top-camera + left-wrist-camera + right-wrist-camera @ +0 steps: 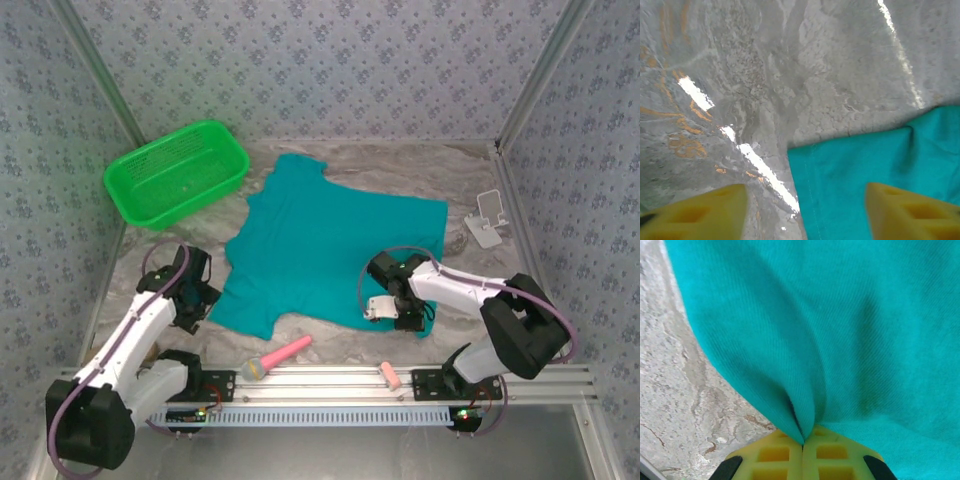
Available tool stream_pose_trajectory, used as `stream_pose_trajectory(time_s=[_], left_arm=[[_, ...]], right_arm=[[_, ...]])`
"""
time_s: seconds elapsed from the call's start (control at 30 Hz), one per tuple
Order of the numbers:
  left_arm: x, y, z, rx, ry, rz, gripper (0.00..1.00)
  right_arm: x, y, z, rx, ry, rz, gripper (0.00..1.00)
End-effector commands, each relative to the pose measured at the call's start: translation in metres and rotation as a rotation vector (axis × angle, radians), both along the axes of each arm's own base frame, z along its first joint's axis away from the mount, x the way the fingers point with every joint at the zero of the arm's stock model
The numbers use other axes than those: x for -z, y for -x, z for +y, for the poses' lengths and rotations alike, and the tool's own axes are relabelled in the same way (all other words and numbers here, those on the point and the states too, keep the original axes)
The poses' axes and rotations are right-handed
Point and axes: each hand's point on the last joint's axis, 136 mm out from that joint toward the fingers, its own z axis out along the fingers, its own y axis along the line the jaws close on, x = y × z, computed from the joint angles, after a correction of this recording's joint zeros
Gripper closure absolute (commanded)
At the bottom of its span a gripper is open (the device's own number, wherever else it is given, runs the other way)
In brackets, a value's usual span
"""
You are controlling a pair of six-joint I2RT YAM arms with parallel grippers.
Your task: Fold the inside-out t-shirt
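Logged: the plain teal soft-cloth short-sleeved t-shirt (330, 240) lay spread across the centre of the grey marble table (420, 168). My right gripper (803, 440) was pinched tight on a fold at its 5 o'clock hem, presumably to lift it. My left gripper (807, 210) stood wide and empty over the 8 o'clock corner, placed to grab.
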Motion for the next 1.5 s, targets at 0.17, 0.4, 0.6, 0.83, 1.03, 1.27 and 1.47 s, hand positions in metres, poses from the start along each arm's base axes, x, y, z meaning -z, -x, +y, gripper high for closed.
stream_pose_trajectory(time_s=[0.17,0.4,0.6,0.83,1.03,1.27,1.47], left_arm=[[0.044,-0.019,-0.016,0.057,0.061,0.008,0.46],[0.057,-0.012,-0.017,0.077,0.046,0.081,1.00],[0.022,0.025,0.007,-0.009,-0.050,0.173,1.00],[-0.041,0.061,0.027,-0.141,-0.100,0.153,1.00],[-0.077,0.053,0.032,-0.145,-0.118,0.074,1.00],[-0.112,-0.001,0.019,-0.092,-0.118,-0.077,1.00],[-0.132,-0.064,-0.007,-0.045,-0.145,-0.135,1.00]], right_arm=[[0.003,-0.011,0.006,0.016,-0.035,-0.074,1.00],[-0.004,-0.013,0.011,0.018,-0.065,-0.091,1.00],[-0.010,-0.005,0.010,-0.021,-0.050,-0.058,1.00],[-0.035,0.042,0.023,-0.078,-0.125,0.160,1.00],[-0.075,0.062,0.058,-0.011,-0.364,0.302,1.00],[-0.075,0.048,0.048,0.038,-0.351,0.316,1.00],[-0.072,-0.001,0.031,0.172,-0.329,0.168,1.00]])
